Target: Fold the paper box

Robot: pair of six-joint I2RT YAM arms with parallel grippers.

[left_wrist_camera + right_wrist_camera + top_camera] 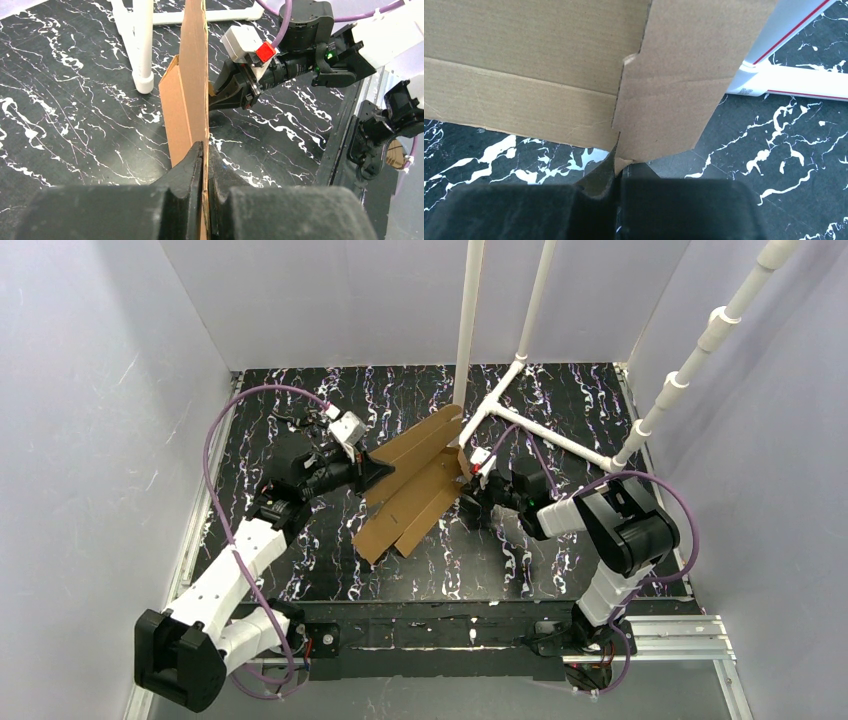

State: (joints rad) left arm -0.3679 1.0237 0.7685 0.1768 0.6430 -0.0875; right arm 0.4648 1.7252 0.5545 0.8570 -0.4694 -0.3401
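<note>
1. Brown cardboard, the paper box (412,490) is held mid-table between both arms, its long axis running near-left to far-right.
2. The left gripper (386,471) pinches its left edge, and the right gripper (466,483) pinches a right-side flap; both are equally close.
3. Its far end nears the white pipe frame (545,432).

your table had that black marble-look top (400,390) with white and purplish veins, pale lavender walls (100,390) boxed you in on three sides, white pipe frame (470,310) stood toward the back, silver rail (680,635) sat at your near right corner, light was soft and even
</note>
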